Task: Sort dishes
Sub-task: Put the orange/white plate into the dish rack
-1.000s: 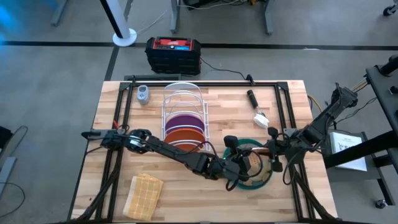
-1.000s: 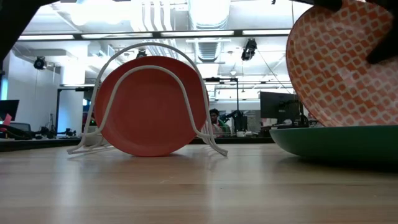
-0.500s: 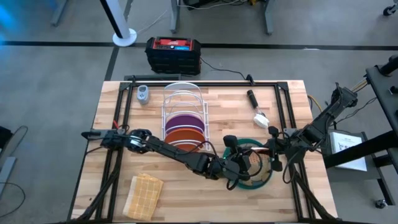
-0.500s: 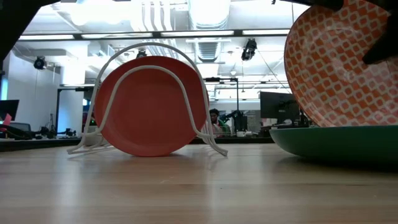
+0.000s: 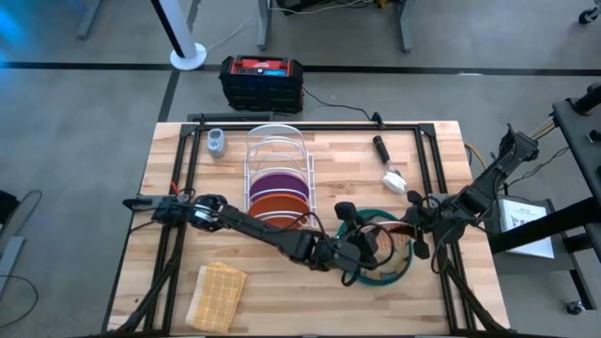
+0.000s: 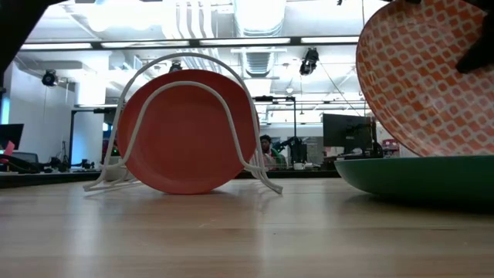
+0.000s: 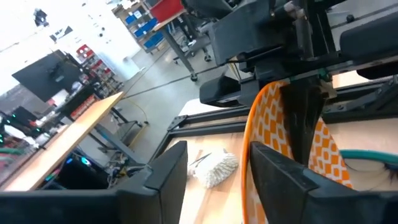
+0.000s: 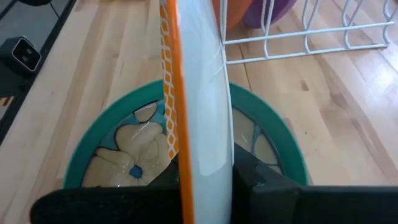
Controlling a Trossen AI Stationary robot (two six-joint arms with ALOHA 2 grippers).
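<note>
The right end effector was clamped on the orange-patterned plate [image 6: 432, 77], held on edge above the teal plate [image 5: 407, 270]; the left end effector [image 5: 368, 246] was opening. Plain orange plate [image 6: 184, 131] stood in the rack [image 5: 277, 150] on the bench [image 5: 338, 160].

Both arms were built from dark, nearly black segments joined by rounded joints. The left gripper [image 7: 214, 186] was formed by two broad, flat black fingers [image 7: 165, 180]. A small red part was seen at the left arm's base.

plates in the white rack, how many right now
2: a purple plate and, in front of it, a plain orange plate, both upright in the wire rack. Another could be hidden behind them.
</note>
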